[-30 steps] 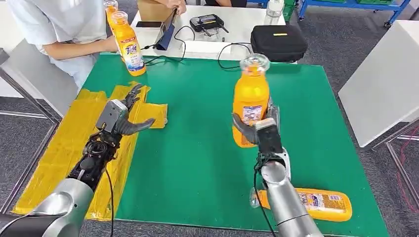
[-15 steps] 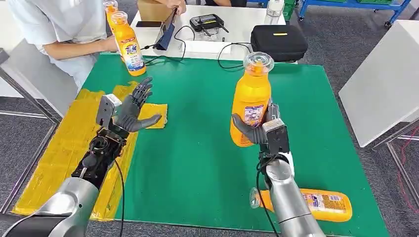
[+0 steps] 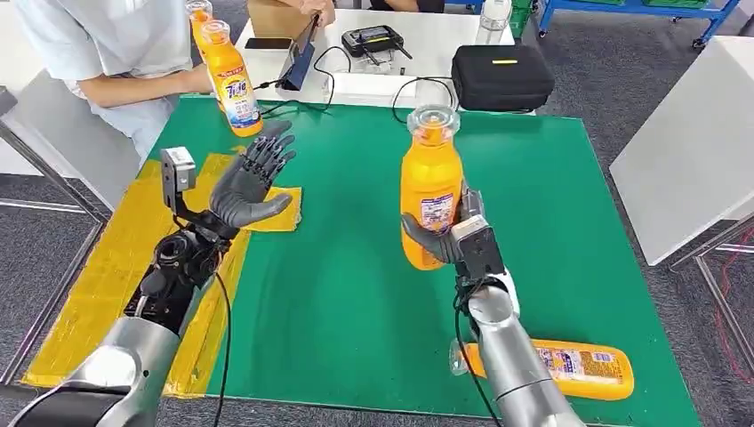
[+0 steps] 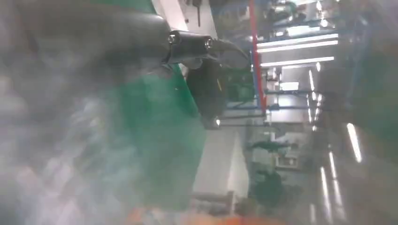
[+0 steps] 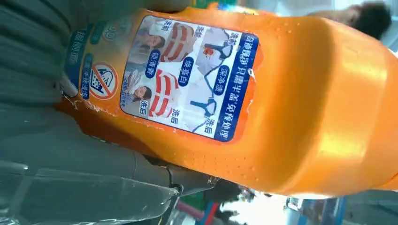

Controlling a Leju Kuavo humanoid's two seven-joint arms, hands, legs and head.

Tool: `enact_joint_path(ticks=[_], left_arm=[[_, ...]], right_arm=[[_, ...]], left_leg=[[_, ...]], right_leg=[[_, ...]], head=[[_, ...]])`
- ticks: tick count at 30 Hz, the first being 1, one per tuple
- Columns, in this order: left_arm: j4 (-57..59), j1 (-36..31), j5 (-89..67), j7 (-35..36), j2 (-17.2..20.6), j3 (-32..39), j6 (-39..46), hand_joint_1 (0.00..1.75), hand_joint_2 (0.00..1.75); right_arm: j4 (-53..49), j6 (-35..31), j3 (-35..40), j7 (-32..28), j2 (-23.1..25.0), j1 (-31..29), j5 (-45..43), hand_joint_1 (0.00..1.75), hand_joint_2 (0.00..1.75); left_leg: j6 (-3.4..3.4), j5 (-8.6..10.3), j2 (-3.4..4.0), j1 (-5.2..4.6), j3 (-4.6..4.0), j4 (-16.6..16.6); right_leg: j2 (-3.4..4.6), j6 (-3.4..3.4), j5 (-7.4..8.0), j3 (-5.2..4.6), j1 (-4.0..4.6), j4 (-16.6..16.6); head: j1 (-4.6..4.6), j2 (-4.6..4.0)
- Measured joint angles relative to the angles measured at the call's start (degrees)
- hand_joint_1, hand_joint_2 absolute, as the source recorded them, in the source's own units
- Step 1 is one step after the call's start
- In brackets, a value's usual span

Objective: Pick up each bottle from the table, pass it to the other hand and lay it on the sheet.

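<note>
The right hand grasps the upright orange bottle above the bench's middle; the left hand waits released. Rigid, probably heavy and slick: grip its waist.

Four orange bottles, two hands, one sheet, one mat.

There are four orange bottles: one upright bottle in the right hand, one lying bottle at the near edge of the green mat, and two standing bottles at the far left corner, one half hidden behind the other. There are two robot hands; the left hand is empty, with its fingers spread. There is one yellow sheet, one black case, one white table and some human arms.
</note>
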Motion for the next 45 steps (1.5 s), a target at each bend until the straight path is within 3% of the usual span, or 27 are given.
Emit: enact_joint_path(ticks=[12, 30, 45], left_arm=[[-7.3, 2.4, 0.4, -0.3, 0.0, -8.7, 3.1, 0.00, 1.75], [-11.9, 5.0, -0.9, -1.9, 0.0, -13.1, 4.9, 0.00, 1.75], [-11.1, 3.8, -0.4, -2.2, 0.0, -14.2, 4.9, 0.00, 1.75]], right_arm=[[4.1, 1.9, 4.2, 0.1, 1.0, -4.2, 2.7, 1.75, 1.75], [5.8, 2.1, 6.7, 1.0, 1.7, -6.8, 4.6, 1.75, 1.75], [7.8, 9.1, 14.9, 0.9, 4.0, -7.5, 7.6, 1.75, 1.75]], left_leg=[[0.00, 0.00, 0.00, 0.00, 0.00, 0.0], [0.00, 0.00, 0.00, 0.00, 0.00, 0.0], [0.00, 0.00, -0.01, 0.01, 0.00, 0.0]], right_leg=[[0.00, 0.00, 0.00, 0.00, 0.00, 0.0], [0.00, 0.00, 0.00, -0.01, 0.00, 0.0], [-0.01, 0.00, 0.00, -0.03, 0.00, 0.0]], head=[[0.00, 0.00], [0.00, 0.00], [0.02, 0.00]])
